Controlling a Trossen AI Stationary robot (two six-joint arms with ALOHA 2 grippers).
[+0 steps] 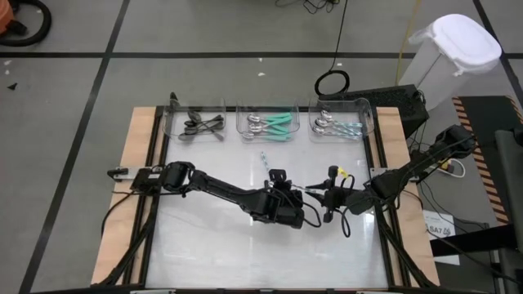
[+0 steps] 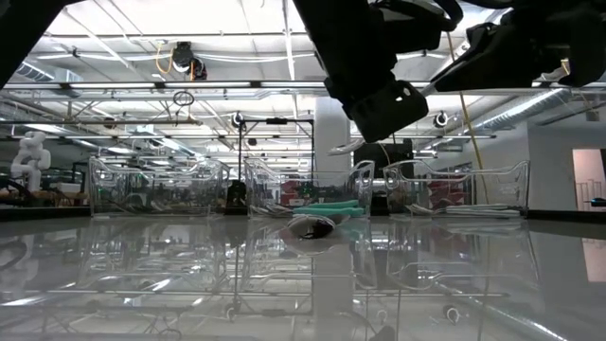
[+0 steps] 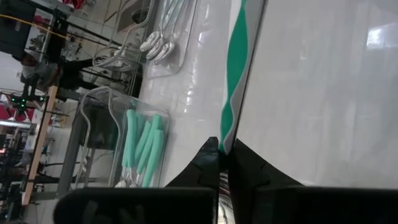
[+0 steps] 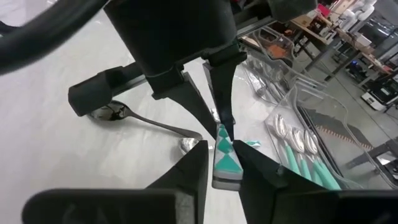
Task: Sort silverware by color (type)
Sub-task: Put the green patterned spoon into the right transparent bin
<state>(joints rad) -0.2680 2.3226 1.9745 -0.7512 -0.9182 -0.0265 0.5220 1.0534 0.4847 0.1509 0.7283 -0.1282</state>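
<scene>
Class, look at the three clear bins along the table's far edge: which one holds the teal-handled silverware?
The middle bin: its teal-handled silverware differs from the dark pieces in one neighbour and pale-blue ones in the other.

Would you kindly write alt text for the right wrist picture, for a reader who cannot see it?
The right claw and the left claw meet over the white table, both on one green-handled utensil, the left claw shut on it. Past them, a clear bin holds spoons with green handles.

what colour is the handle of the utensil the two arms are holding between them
Teal-green and white handle, in a zigzag pattern; clearest in the right wrist view.
</scene>
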